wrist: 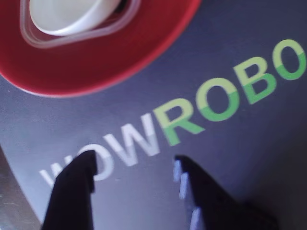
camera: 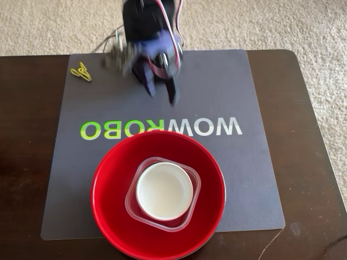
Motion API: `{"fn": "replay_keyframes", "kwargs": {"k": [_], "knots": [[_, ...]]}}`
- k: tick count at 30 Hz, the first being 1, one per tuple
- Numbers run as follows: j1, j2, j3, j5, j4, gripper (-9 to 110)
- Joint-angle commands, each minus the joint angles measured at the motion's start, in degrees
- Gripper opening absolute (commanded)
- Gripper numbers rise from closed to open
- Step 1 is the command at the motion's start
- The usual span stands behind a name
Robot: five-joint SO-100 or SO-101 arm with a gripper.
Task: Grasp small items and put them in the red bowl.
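Pincer (wrist: 136, 165) open, nothing between the fingers; in the wrist view both dark fingers (wrist: 72, 191) rise from the bottom edge with bare mat showing in the gap. In the fixed view the pincer (camera: 162, 91) hangs blurred over the far middle of the mat (camera: 233, 179), tips pointing down, just beyond the lettering. Whether the tips touch the mat cannot be told.

Lettering (camera: 162, 129) "WOWROBO", white and green, runs across the mat between pincer and red bowl; in the wrist view it (wrist: 192, 115) lies just past the fingertips.

Red bowl (camera: 108, 189) sits at the near middle of the mat, its near rim reaching past the mat's near edge. Inside it a clear tub (camera: 132, 201), and inside the tub a white bowl (camera: 164, 190), upright. The wrist view shows the same nest at top left: red bowl (wrist: 96, 67), tub (wrist: 115, 26), white bowl (wrist: 67, 14).

Clip (camera: 80, 72), yellow-green, lies at the far left corner of the mat in the fixed view, well apart from pincer and red bowl.

Mat lies on a dark desk (camera: 314, 162); beige carpet (camera: 303, 24) beyond.
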State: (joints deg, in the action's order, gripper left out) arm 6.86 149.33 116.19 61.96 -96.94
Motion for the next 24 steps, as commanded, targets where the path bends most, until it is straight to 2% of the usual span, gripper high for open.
{"fn": "replay_keyframes", "kwargs": {"k": [1, 3, 8, 11, 14, 18, 24], "knots": [[28.5, 34.9, 25.1, 6.7, 5.9, 27], [36.1, 33.4, 27.4, 2.4, 9.7, 28], [51.4, 6.3, 14.9, -19.0, 14.0, 27], [62.7, -7.6, 7.9, -24.5, 15.5, 27], [74.4, -23.7, 1.7, -28.2, 21.2, 27], [86.7, -49.5, -9.6, -28.0, 21.5, 24], [90.4, -58.1, -9.5, -24.4, 28.2, 23]]}}
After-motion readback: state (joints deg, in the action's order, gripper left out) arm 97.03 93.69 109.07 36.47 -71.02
